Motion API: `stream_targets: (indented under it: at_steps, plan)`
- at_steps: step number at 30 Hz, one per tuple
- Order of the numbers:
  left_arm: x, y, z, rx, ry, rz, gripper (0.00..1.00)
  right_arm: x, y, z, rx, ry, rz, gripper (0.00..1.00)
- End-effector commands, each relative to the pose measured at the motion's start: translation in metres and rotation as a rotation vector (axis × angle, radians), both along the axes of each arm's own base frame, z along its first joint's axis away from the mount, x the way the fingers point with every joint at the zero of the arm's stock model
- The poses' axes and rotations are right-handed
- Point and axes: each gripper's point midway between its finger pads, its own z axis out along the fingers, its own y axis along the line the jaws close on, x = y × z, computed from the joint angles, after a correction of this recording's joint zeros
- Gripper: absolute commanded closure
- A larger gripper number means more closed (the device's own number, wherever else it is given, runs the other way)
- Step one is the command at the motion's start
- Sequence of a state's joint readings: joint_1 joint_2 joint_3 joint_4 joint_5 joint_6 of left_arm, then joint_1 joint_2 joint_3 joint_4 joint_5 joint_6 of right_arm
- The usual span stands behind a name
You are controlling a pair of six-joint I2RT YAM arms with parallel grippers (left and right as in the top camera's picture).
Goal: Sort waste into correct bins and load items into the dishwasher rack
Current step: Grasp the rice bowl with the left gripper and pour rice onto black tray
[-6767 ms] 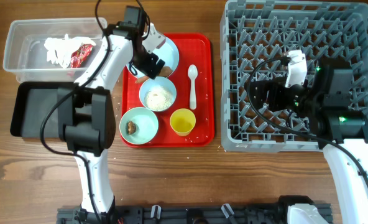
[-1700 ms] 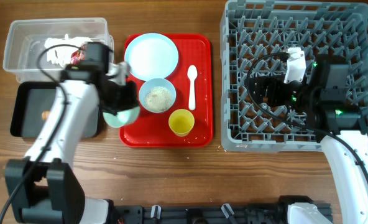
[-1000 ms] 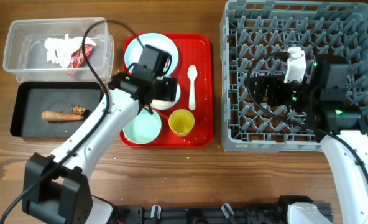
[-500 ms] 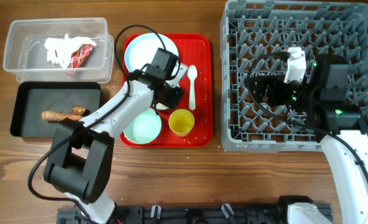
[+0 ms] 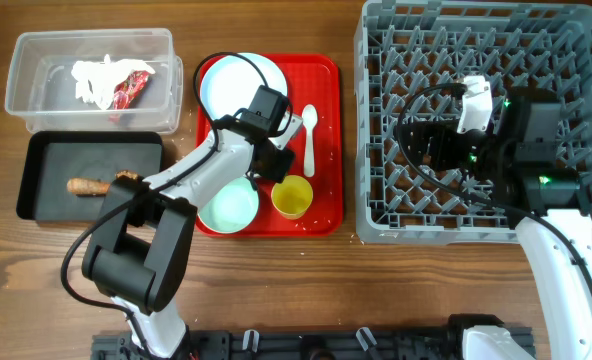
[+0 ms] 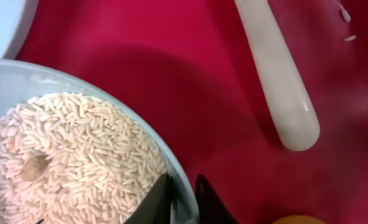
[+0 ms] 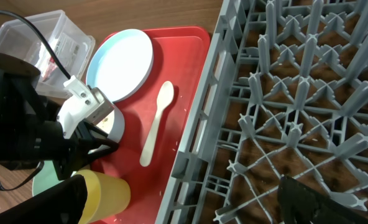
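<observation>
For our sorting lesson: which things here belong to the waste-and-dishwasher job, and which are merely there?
Job: plate, rice bowl, empty bowl, yellow cup, spoon, crumpled paper, food stick, clear tub, black tray, rack.
Merely there: red tray, wooden table.

The food stick (image 5: 86,185), off the plate (image 5: 231,80), and the brown lump (image 5: 128,178) now lie in the black tray (image 5: 76,155). The emptied bowl (image 5: 228,208) is back on the red tray (image 5: 326,130). The left pincer (image 6: 184,200) has closed on the rim of the rice bowl (image 6: 59,70).
</observation>
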State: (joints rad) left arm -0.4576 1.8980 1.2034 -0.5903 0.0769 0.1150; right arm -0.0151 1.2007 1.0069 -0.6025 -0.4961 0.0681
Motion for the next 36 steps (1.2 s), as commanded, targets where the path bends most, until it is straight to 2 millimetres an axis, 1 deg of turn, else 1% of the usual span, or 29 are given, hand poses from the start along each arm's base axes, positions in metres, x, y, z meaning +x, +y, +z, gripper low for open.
stream_targets:
  at_steps: [1, 2, 5, 6, 8, 9, 11, 13, 14, 15, 16, 17, 18, 20, 23, 26, 27, 29, 30, 31, 35, 36]
  plan:
    - [0.005, -0.004, 0.008, -0.037, -0.002, 0.088, 0.95, 0.003, 0.000, 0.005, 0.007, -0.008, -0.009, 0.00]
    - [0.009, -0.006, 0.015, -0.054, -0.011, 0.120, 0.96, 0.003, 0.000, 0.005, 0.006, -0.008, -0.009, 0.00]
    - [0.019, -0.010, 0.045, -0.113, -0.062, 0.198, 0.96, 0.004, 0.000, 0.005, 0.005, -0.010, -0.008, 0.00]
    - [0.024, -0.009, 0.062, -0.151, -0.086, 0.255, 0.96, 0.004, 0.000, 0.006, 0.004, -0.010, -0.008, 0.00]
    - [0.027, -0.003, 0.087, -0.205, -0.112, 0.344, 0.96, 0.004, 0.000, 0.006, 0.005, -0.011, -0.008, 0.00]
    - [0.026, 0.006, 0.104, -0.240, -0.124, 0.417, 0.96, 0.004, 0.000, 0.006, 0.004, -0.014, -0.008, 0.00]
    - [0.024, 0.028, 0.126, -0.271, -0.132, 0.516, 0.96, 0.005, 0.000, 0.006, 0.005, -0.017, -0.008, 0.00]
    - [0.016, 0.060, 0.143, -0.288, -0.118, 0.603, 0.96, 0.005, 0.000, 0.006, 0.005, -0.018, -0.008, 0.00]
    - [0.010, 0.082, 0.147, -0.291, -0.094, 0.655, 0.96, 0.006, 0.000, 0.007, 0.005, -0.018, -0.008, 0.00]
    - [0.007, 0.096, 0.147, -0.287, -0.079, 0.677, 0.96, 0.006, 0.000, 0.006, 0.005, -0.018, -0.008, 0.00]
    - [0.002, 0.124, 0.143, -0.296, -0.029, 0.697, 0.96, 0.006, 0.000, 0.006, 0.005, -0.018, -0.008, 0.00]
    - [0.000, 0.139, 0.139, -0.328, 0.005, 0.702, 0.96, 0.006, 0.000, 0.006, 0.005, -0.018, -0.008, 0.00]
    - [0.001, 0.150, 0.138, -0.363, 0.023, 0.707, 0.96, 0.006, 0.000, 0.006, 0.005, -0.018, -0.008, 0.00]
    - [0.005, 0.183, 0.135, -0.506, 0.056, 0.721, 0.96, 0.005, 0.000, 0.006, 0.005, -0.018, -0.008, 0.00]
    - [0.012, 0.219, 0.128, -0.700, 0.070, 0.740, 0.96, 0.005, 0.000, 0.006, 0.005, -0.017, -0.008, 0.00]
    - [0.020, 0.241, 0.118, -0.910, 0.091, 0.752, 0.96, 0.006, 0.000, 0.006, 0.005, -0.018, -0.008, 0.00]
    - [0.021, 0.250, 0.111, -1.038, 0.113, 0.760, 0.96, 0.006, 0.000, 0.006, 0.005, -0.018, -0.008, 0.00]
    - [0.022, 0.260, 0.109, -1.177, 0.127, 0.775, 0.96, 0.006, 0.000, 0.006, 0.005, -0.018, -0.008, 0.00]
    - [0.023, 0.264, 0.113, -1.234, 0.122, 0.776, 0.96, 0.006, 0.000, 0.006, 0.005, -0.018, -0.008, 0.00]
    - [0.023, 0.269, 0.121, -1.301, 0.104, 0.769, 0.96, 0.006, 0.000, 0.006, 0.005, -0.018, -0.008, 0.00]
    - [0.019, 0.292, 0.159, -1.531, 0.022, 0.737, 0.96, 0.006, 0.000, 0.006, 0.005, -0.018, -0.008, 0.00]
    - [0.017, 0.297, 0.162, -1.562, 0.040, 0.769, 0.96, 0.006, 0.000, 0.006, 0.006, -0.018, -0.008, 0.01]
